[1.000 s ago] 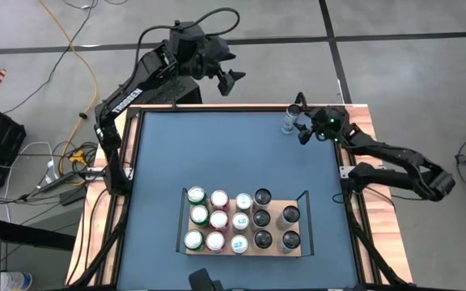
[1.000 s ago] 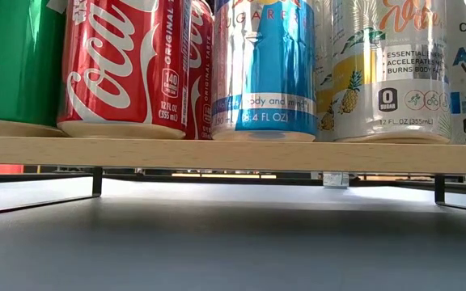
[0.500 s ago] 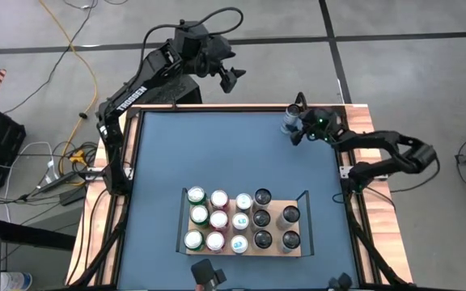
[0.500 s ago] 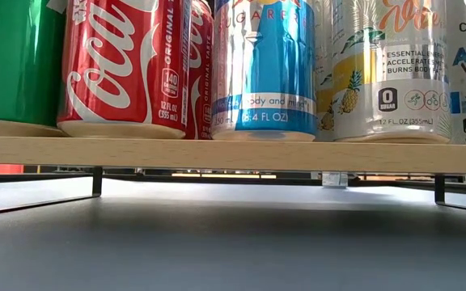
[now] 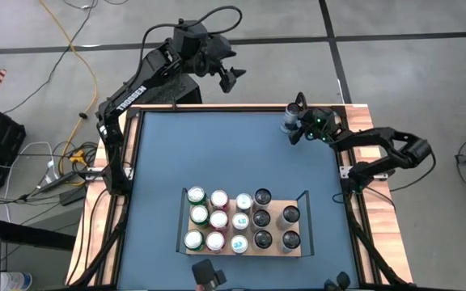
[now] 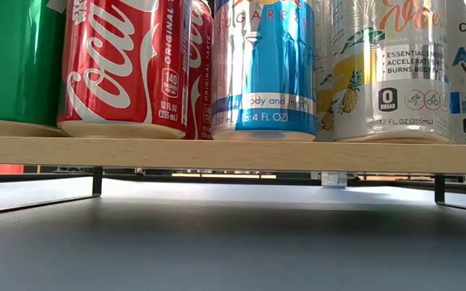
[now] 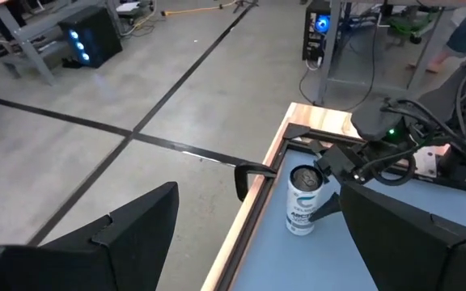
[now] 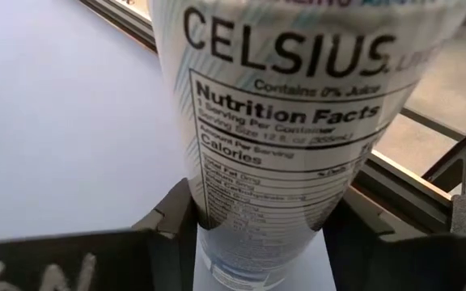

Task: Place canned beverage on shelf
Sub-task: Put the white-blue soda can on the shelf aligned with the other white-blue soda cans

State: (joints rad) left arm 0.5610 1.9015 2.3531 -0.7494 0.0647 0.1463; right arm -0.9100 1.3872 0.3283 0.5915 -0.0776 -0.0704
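The high view looks straight down on the whole table [image 5: 160, 153]. The low view sits at tabletop level, close under the shelf [image 6: 233, 153], facing its cans. The left wrist view looks from afar at the white can [image 7: 302, 200]; the right wrist view frames that can [image 8: 281, 121] very close.

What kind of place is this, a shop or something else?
Probably a robotics lab or workshop, not a shop: bare concrete floor with loose cables, computer gear on frames, and a small test shelf of cans on one table.
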